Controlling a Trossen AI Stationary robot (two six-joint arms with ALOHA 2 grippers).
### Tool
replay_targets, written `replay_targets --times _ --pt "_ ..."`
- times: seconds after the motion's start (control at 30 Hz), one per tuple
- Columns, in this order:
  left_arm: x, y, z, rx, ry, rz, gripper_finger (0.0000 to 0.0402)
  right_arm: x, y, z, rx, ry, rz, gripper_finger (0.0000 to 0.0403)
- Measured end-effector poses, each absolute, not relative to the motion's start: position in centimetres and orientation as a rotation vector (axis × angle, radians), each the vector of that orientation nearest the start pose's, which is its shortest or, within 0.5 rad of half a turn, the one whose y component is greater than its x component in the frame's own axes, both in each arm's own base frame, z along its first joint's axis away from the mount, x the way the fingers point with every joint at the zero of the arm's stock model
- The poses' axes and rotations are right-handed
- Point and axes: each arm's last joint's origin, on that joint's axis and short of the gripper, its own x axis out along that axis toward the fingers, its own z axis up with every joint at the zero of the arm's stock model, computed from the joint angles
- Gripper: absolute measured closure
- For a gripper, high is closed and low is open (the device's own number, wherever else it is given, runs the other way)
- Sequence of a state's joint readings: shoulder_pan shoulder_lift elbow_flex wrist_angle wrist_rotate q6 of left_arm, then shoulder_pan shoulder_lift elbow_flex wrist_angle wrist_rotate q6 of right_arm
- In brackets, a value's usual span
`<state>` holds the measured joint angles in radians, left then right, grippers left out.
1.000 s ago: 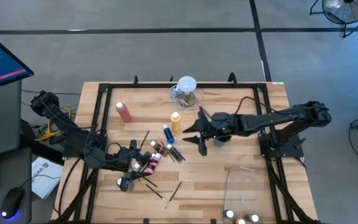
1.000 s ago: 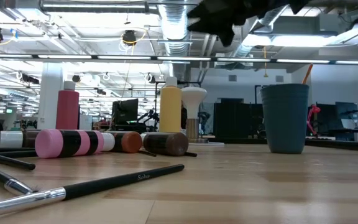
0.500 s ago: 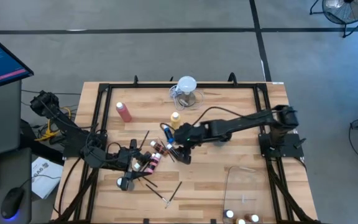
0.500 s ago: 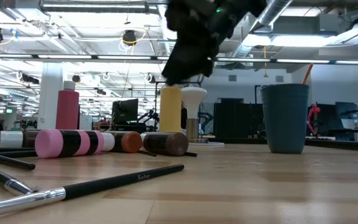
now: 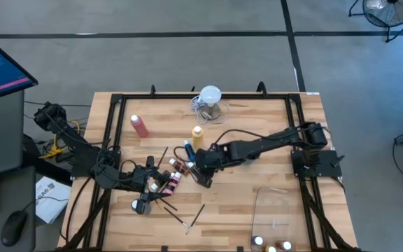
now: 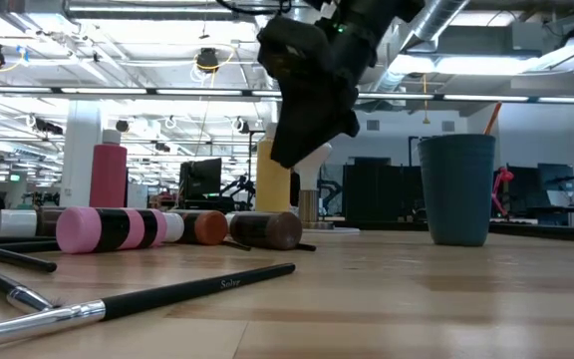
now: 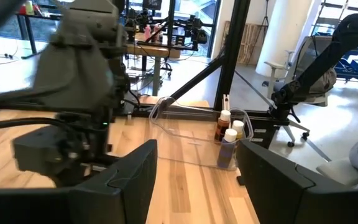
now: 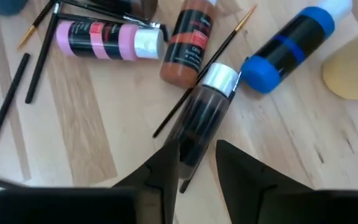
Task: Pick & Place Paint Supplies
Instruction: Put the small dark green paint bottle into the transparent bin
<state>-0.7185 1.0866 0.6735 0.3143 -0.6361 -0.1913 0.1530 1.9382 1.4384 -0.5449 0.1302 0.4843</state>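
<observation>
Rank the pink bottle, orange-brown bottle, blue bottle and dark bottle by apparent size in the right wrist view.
1. Blue bottle
2. Pink bottle and dark bottle: look alike; the dark one's end is hidden behind the gripper, so no ranking.
3. Orange-brown bottle, partly cut off at the frame edge.

yellow bottle (image 5: 209,103), perhaps grey cup (image 6: 456,189)

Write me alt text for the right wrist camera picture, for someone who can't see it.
The right hand reaches down over a dark paint bottle lying on the wooden table, one finger on each side of it. Around it lie a pink bottle, a brown bottle, a blue bottle and thin paintbrushes.
</observation>
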Motion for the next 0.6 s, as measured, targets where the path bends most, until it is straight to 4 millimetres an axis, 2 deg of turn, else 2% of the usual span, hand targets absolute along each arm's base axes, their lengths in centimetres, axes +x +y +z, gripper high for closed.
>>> replay_targets --times 0.33,0.6 --pt "18.9 -14.3 28.6 -0.135 0.078 -0.075 0.0192 39.9 8.1 20.1 0.243 0.976 -0.282 0.0263" --pt "18.8 -14.3 28.6 -0.138 0.081 -0.117 0.0192 40.7 8.7 16.2 0.233 1.041 -0.328 0.0183"
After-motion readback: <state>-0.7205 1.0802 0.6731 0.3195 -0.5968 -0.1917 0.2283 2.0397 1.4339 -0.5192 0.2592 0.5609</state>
